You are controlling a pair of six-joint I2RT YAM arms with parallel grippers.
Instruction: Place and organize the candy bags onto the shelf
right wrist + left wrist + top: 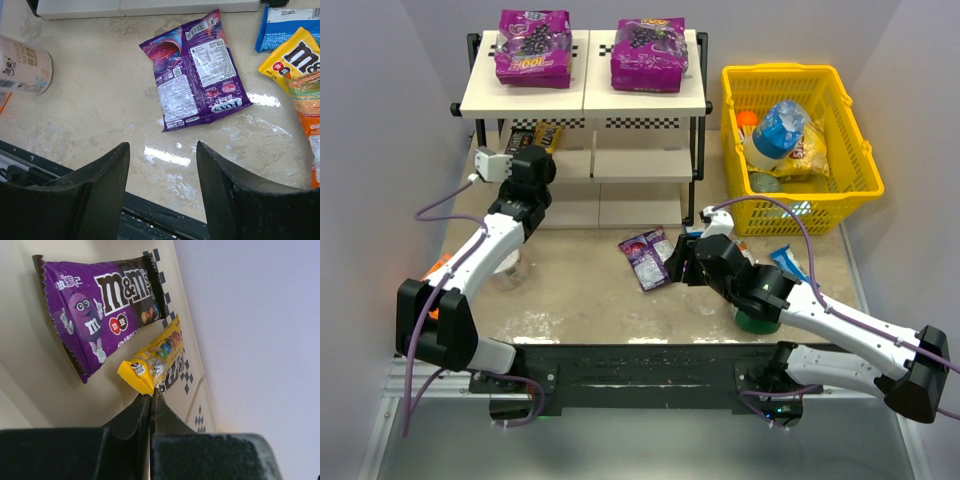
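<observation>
**A:** While the left purple bag (533, 47) and the right purple bag (649, 54) lie plump and glossy side by side on the top board, the shelf (480, 92) shows its make: cream boards, checkered edge strips, black tube frame.

**B:** One tier down, at the left end, there's a dark-purple packet (100, 305). It's slick film with saw-tooth crimped ends, lying flat on the board. Just to its right is a slimmer yellow packet (157, 360), tipped up on edge.

**A:** And the left gripper (150, 396)?

**B:** Its black wedge fingers are pressed to a thin slit. The yellow packet's near corner looks nipped between the tips.

**A:** Down on the table (100, 110), beige, marbled and shiny with glare, a small purple bag (196, 70) lies back side up. You can see white print, a barcode and crinkled film. It's just near of the shelf's bottom board.

**B:** The right gripper (162, 145) hangs just to the right of that bag. The jaws are spread wide, with nothing between them.

**A:** Right of that bag there's a cluster: a blue packet (287, 25) farthest, a second yellow packet (295, 57), and an orange packet (312, 125) at the picture's edge.

**B:** Far right stands the yellow basket (860, 140), plastic with lattice walls, and a blue-capped bottle (780, 125) lies inside. Over on the left there's a pale printed cup (22, 67).
</observation>
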